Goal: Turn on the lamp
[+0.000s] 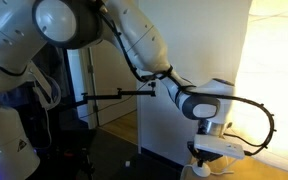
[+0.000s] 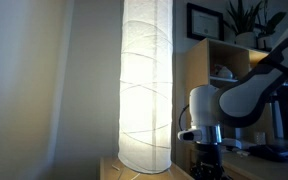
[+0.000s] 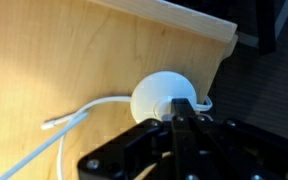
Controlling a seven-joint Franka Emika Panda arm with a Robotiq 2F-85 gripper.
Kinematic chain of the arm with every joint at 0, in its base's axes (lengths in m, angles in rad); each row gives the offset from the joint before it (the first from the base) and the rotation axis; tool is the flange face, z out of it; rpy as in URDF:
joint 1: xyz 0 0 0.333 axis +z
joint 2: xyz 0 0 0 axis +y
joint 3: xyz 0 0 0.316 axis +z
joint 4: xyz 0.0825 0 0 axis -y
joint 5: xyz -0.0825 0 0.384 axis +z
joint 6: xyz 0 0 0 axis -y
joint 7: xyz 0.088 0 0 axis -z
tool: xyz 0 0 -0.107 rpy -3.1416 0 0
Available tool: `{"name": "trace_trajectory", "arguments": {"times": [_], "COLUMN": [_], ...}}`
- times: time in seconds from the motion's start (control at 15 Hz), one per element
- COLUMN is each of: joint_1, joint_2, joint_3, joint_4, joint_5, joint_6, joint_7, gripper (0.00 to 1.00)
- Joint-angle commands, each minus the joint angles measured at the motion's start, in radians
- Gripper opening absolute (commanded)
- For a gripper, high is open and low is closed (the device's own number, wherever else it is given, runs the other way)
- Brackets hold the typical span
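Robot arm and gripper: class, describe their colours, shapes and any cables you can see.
The arm has glossy white, rounded segments with dark joint bands. A black cable loops beside its wrist. The gripper is black and angular. No markings are legible.

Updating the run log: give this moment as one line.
lamp: glowing | gripper: jaws shut, over disc switch | contact: unclear

Your lamp (image 2: 144,80) glows, 1 tall shade | your gripper (image 2: 206,167) points down just beside its base | framed picture (image 2: 202,20), plant (image 2: 246,15) on shelf (image 2: 196,62) behind
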Motion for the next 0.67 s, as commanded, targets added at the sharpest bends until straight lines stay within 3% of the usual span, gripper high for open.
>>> {"name": "trace_trajectory", "arguments": {"times": [0.0,0.6], "joint_1": [0.011,0.013], "joint_2": [0.029,0.091], "joint_3": [-0.020,-0.033], "joint_4": [0.024,0.127], "joint_5": [-0.030,-0.030], "joint_6": [-0.037,-0.157], "joint_7": [0.037,0.044], "gripper": [0.03,0.03]}}
